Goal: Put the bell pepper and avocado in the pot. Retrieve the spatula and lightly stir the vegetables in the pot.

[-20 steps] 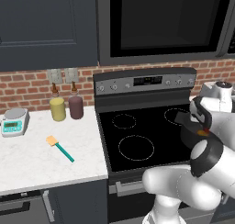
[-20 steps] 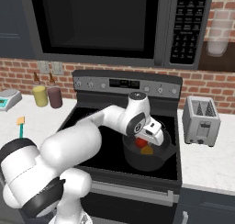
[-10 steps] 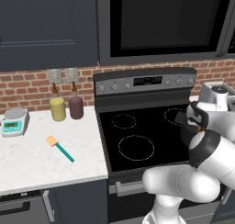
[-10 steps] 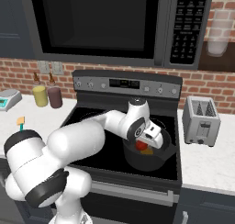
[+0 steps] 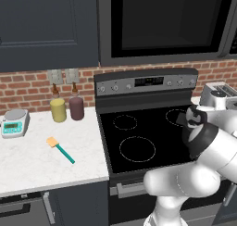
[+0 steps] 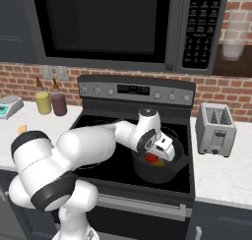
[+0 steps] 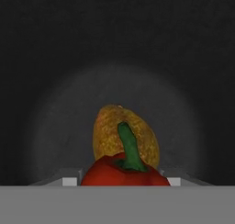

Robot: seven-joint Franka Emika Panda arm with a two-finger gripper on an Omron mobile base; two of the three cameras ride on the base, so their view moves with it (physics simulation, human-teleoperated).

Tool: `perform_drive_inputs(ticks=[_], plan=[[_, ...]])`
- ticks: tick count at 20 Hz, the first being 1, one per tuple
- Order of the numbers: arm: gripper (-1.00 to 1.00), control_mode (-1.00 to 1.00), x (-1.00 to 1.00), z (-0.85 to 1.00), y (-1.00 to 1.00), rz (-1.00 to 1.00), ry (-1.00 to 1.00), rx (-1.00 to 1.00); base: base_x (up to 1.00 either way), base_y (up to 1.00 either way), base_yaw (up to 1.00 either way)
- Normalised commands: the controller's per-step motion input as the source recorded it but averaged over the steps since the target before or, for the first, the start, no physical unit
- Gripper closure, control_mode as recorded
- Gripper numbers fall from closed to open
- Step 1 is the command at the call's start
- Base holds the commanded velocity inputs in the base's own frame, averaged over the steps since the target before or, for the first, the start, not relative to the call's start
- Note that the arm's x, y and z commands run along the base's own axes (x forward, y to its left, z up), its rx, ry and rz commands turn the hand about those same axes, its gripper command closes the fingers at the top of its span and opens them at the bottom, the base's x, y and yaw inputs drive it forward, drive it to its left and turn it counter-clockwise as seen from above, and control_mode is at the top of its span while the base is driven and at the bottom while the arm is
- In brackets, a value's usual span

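Lower right of the right base view, over the front burner of the stove [image 6: 106, 158]: the gripper [image 6: 156, 155] is sunk inside the pot [image 6: 170, 174]. In the hand view the bell pepper [image 7: 124, 173] sits at the bottom centre, filling the space between the finger tips, so the jaws look pinched on it at about half spread. The avocado [image 7: 106, 126] lies just behind it on the pot floor, touching or nearly so; I cannot tell which.

Step in hand, as judged: setting the pepper down in the pot.
- Lower until the pepper rests on the floor beside the avocado, not on top of it; both are rounded and would roll.
- Spread the jaws fully, then lift straight up, clear of the rim.
- Keep the wrist off the pot wall so that the pot does not slide on the glass top.
- The spatula [image 5: 60, 149] comes after; it lies on the counter [image 5: 28, 169], left centre of the left base view, well apart from the pot.

Count:
- bell pepper: 1, dark red, green stem
- avocado: 1, olive-brown
- pot: 1, dark
- spatula: 1, teal handle, yellow-orange blade
- jars: 2, the yellow jar [image 5: 58, 110] and the maroon jar [image 5: 76, 108]
- kitchen scale [image 5: 14, 123]: 1
- toaster [image 6: 215, 130]: 1
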Motion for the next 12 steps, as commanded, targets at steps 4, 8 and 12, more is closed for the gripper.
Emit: perform_drive_inputs(ticks=[4,8,12], plan=[[-1.0,-1.0,0.0,0.0,0.0,0.0,0.0,0.0,0.0,0.0,0.0],[-1.0,-1.0,0.0,0.0,0.0,0.0,-0.02,0.0,0.0,0.0,0.0],[-1.0,-1.0,-0.02,0.04,0.0,0.0,-0.07,0.0,0.0,0.0,0.0]])
